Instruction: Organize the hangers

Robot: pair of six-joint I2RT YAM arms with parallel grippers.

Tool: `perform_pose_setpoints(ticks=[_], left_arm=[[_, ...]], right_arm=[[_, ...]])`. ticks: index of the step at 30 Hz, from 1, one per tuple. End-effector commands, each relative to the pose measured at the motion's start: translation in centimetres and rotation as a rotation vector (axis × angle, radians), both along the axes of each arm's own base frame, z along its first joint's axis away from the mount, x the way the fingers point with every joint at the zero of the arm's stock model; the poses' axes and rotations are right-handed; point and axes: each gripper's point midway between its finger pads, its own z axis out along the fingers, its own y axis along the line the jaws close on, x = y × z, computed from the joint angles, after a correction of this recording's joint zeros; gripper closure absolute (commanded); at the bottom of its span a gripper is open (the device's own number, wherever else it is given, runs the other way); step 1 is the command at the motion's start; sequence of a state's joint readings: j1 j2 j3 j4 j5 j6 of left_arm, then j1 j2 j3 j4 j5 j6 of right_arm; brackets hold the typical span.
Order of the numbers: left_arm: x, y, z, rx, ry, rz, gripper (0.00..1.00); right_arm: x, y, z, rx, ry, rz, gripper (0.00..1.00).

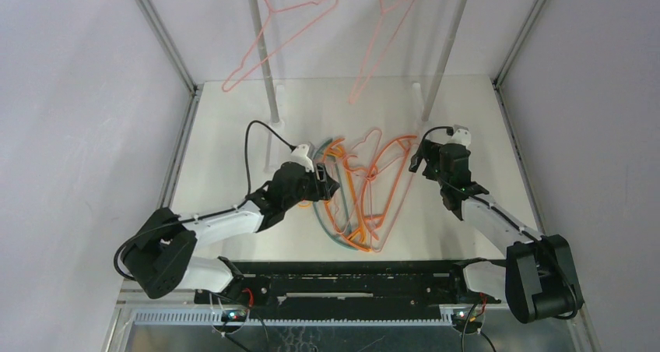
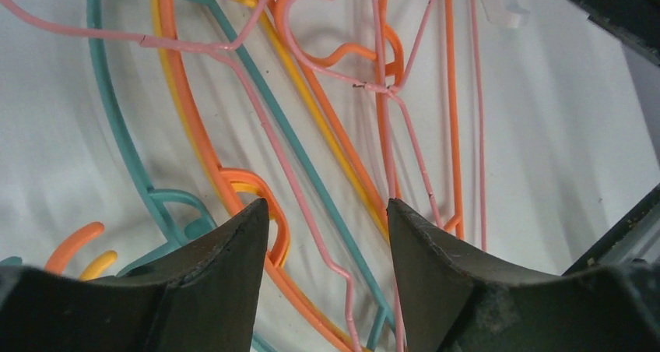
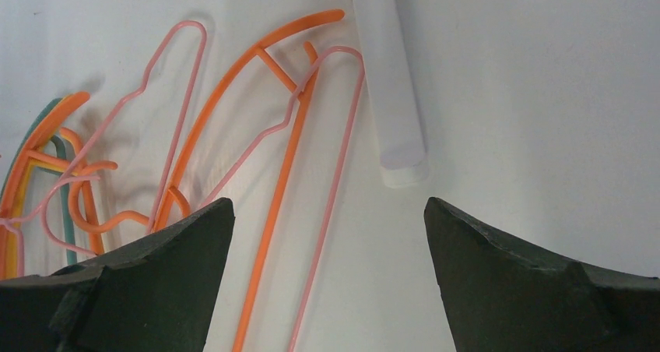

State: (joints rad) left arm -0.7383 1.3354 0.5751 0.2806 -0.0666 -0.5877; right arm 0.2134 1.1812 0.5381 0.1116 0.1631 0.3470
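Hangers (image 1: 362, 200) lie tangled in one heap on the tabletop (image 1: 233, 142), between my two claws. The heap mixes thick orange plastic ones, thin pink wire ones, and a teal hanger (image 2: 93, 25) along its left edge. Two more pink wire hangers (image 1: 278, 51) hang tilted from the top bar of the white-poled rack (image 1: 265, 64) at the far side.

My left claw (image 1: 331, 187) is over the left side of the heap, pointing toward its middle. It is partly open and grips nothing. In my left wrist view its dark fingers (image 2: 226, 282) straddle a pink wire and a curved orange strand. I cannot tell whether they touch either one.

My right claw (image 1: 420, 159) is just beside the heap's right edge, near the foot of the rack's right pole (image 3: 393, 79). It is spread wide and has hold of nothing. An orange hanger (image 3: 282, 173) and a pink wire next to it run toward the gap, close to my left finger. The pole's white foot lies beyond the gap, apart from both fingers.
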Motion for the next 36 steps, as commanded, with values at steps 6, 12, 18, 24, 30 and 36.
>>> perform_pose_setpoints(ticks=[6, 12, 18, 24, 30, 36], left_arm=[[2.3, -2.1, 2.5, -0.109, -0.065, 0.02, 0.46], [1.5, -4.3, 2.0, -0.134, -0.034, -0.055, 0.54], [0.6, -6.4, 1.8, -0.104, -0.016, -0.092, 0.54], [-0.3, -8.1, 1.9, -0.002, -0.022, -0.141, 0.55], [-2.1, -11.2, 0.9, 0.0, 0.026, -0.216, 0.55], [-2.5, -12.5, -0.9, 0.017, 0.073, -0.234, 0.55]], right_arm=[[1.3, -0.2, 2.3, -0.015, -0.062, -0.021, 0.0], [1.3, -0.2, 2.3, -0.016, -0.063, -0.023, 0.0], [1.4, -0.1, 2.2, -0.013, -0.062, -0.017, 0.0], [1.4, -0.2, 2.2, -0.015, -0.059, -0.026, 0.0], [1.5, -0.3, 2.2, -0.016, -0.057, -0.026, 0.0], [1.4, -0.5, 2.3, -0.012, -0.058, -0.033, 0.0]])
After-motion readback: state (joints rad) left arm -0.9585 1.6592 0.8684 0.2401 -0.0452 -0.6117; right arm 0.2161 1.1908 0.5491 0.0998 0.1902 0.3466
